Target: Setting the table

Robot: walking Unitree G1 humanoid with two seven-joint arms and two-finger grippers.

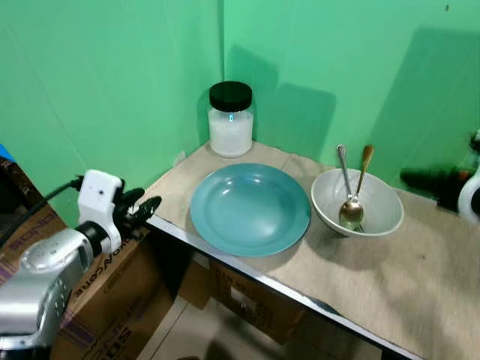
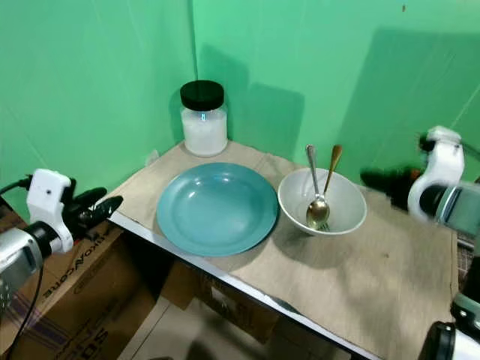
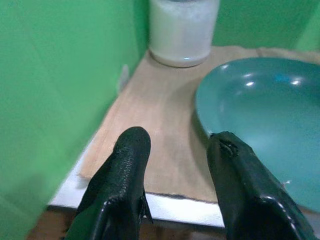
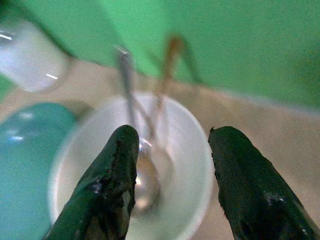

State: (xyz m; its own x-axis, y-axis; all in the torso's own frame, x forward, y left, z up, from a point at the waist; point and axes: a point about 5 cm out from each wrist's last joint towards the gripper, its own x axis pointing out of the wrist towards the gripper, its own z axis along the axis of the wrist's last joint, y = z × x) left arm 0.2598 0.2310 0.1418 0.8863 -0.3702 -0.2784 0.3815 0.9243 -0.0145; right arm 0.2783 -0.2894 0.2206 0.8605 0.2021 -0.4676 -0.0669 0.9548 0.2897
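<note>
I have the blue plate (image 1: 250,209) as my landmark, lying flat on the bench (image 1: 420,277) near its front edge. Just to the right of the plate, almost touching its rim, stands the white bowl (image 1: 358,203); inside it a silver spoon (image 1: 348,191) and a utensil with a brownish handle (image 1: 363,175) lean with handles up toward the green wall (image 1: 112,82). Behind the plate, in the corner, stands a glass jar (image 1: 230,120) of white contents with a black lid.

My left gripper (image 1: 142,208) hovers off the bench's edge, left of the plate, its fingers (image 3: 125,175) released with a gap between them, holding nothing. My right gripper (image 4: 172,175) hangs right of the bowl, well beyond the plate, pointed at the bowl; its fingers (image 4: 112,180) are also spread apart and empty, and it is blurred in the eye views.

Cardboard boxes (image 1: 112,292) sit under the bench, below and left of the plate.
</note>
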